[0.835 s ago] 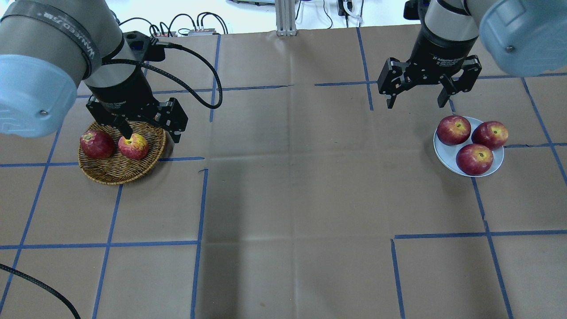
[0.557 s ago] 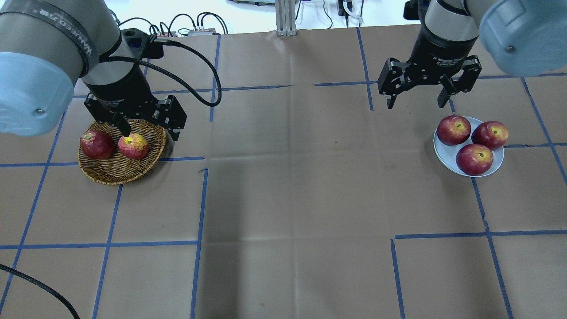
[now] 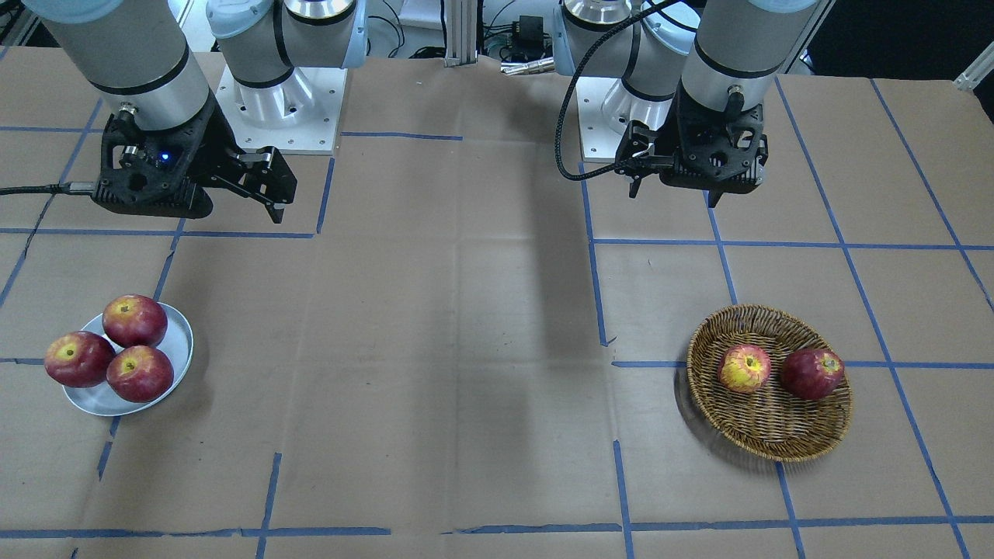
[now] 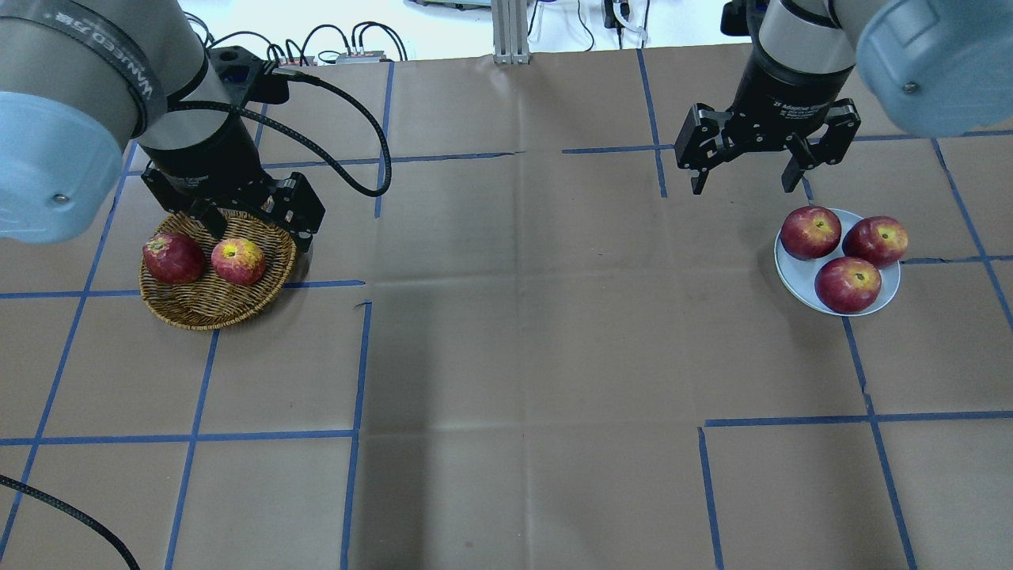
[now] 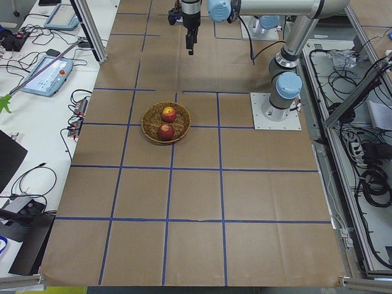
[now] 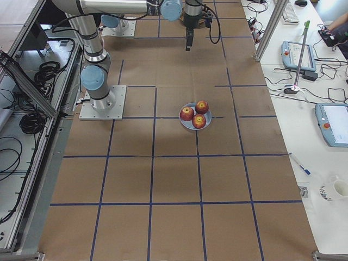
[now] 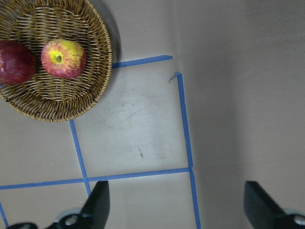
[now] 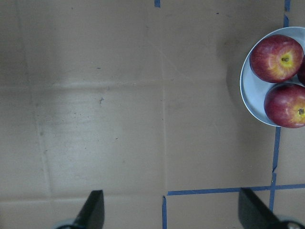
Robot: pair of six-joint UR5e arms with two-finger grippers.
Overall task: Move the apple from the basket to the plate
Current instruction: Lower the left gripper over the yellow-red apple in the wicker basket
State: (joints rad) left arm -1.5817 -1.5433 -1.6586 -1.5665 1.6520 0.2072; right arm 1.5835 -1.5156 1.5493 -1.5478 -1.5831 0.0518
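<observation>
- While it hangs raised over the desk [image 4: 514,332] near the basket [image 4: 198,318], my left gripper [image 4: 259,231] is spread wide and holds nothing.
- The apple [image 4: 238,261] lies in the basket, clear of my fingers and just beside a dark red apple [image 4: 173,257].
- My right gripper [image 4: 743,188] is spread too, raised near the plate [image 4: 798,275].
- Three red apples [image 4: 847,284] fill that plate, well apart from the basket.

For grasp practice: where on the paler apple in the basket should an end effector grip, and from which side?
Likely across the apple at its widest, straight down from above: it sits stem up in the shallow basket. Close on the two sides clear of the dark red apple beside it.
</observation>
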